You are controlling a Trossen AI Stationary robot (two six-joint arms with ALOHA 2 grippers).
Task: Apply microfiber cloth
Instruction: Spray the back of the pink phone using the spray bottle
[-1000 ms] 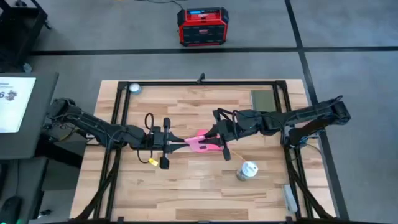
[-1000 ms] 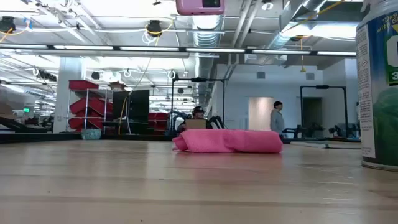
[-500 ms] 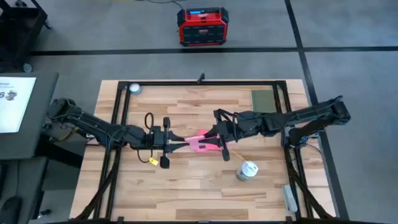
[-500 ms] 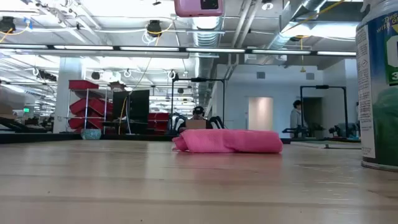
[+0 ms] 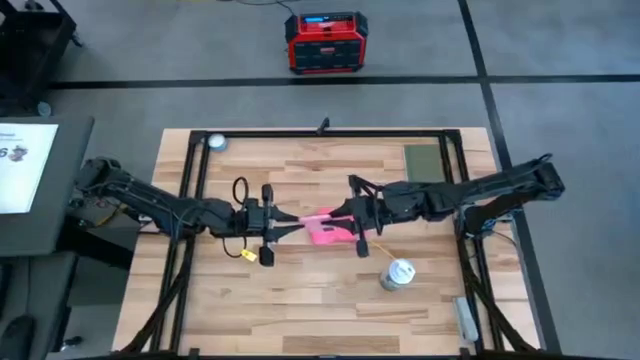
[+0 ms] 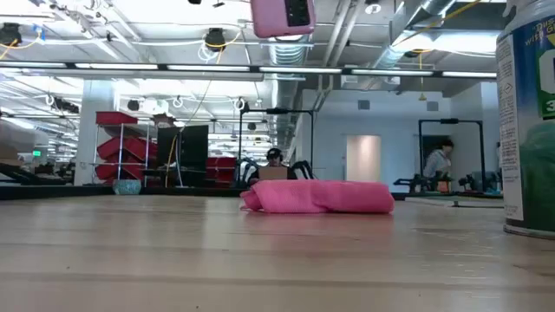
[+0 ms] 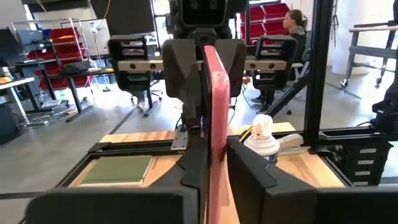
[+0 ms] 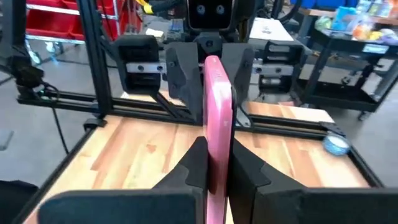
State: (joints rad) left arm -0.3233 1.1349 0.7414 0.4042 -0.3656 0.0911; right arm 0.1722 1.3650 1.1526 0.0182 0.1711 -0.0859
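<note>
Cloth check first: your microfiber cloth is lying crumpled in a low heap on the wooden surface, about mid-table. From overhead it's the pink patch right under where the two arms meet.

Your left gripper and right gripper come in from opposite sides and face each other. Both sets of jaws are clamped on the pale pink phone, one at each end. Each wrist camera sees the phone edge-on, standing upright, with the other arm's gripper right behind it. In the low view the phone hangs well above the cloth, not touching it.

Other stuff you've got out there: the olive green pad near the far right corner, and a white can standing on the near right side, well apart from the cloth. A person is in the room behind the table.
</note>
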